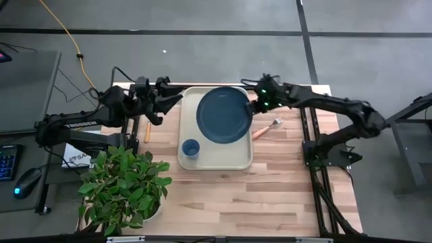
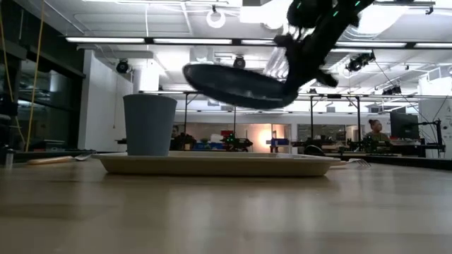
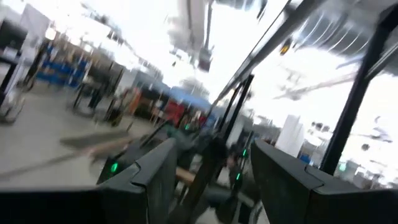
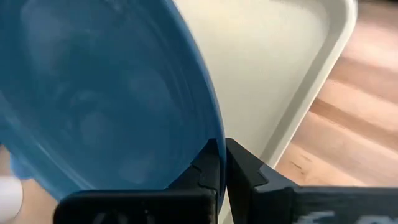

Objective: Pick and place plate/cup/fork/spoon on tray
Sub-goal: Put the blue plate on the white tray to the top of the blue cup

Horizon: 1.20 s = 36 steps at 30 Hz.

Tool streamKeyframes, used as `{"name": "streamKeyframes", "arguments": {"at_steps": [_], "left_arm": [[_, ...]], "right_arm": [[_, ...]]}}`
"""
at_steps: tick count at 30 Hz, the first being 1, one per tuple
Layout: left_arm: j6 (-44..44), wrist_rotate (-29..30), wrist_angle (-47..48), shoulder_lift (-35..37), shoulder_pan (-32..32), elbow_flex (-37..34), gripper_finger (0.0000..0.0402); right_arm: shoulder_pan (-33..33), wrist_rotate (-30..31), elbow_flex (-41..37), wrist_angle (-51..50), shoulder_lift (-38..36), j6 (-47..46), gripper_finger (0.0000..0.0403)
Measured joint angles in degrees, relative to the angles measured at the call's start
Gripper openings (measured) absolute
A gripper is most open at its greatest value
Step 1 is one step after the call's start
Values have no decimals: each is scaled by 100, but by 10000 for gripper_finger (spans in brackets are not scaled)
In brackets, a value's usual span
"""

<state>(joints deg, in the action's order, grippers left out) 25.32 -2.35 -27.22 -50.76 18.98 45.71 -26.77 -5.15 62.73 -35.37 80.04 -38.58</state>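
Fingers of the right gripper (image 1: 254, 106) pinch the round dark-blue plate (image 1: 224, 115) by its right rim, tilted mid-frame above the cream rectangular plastic tray (image 1: 233, 156). Left gripper's (image 1: 177, 99) fingers look spread, upper left.

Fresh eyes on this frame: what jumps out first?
The plate hangs tilted in the air above the tray, pinched at its rim by the right gripper, whose jaws are shut on it. The cup already stands on the tray's near left corner, while the fork lies on the table just right of the tray. The left gripper is moving high above the table.
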Motion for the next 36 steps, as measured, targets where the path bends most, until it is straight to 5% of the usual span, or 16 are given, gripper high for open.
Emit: {"name": "streamKeyframes", "arguments": {"at_steps": [7,16,36], "left_arm": [[0,0,-505,4,0,2,189],[0,0,-518,4,0,2,189],[0,0,-521,0,0,2,189]], "right_arm": [[-243,-281,20,886,1380,-401,0],[-336,-526,21,1188,2230,-988,0],[-101,-804,21,1207,2397,-1548,0]]}}
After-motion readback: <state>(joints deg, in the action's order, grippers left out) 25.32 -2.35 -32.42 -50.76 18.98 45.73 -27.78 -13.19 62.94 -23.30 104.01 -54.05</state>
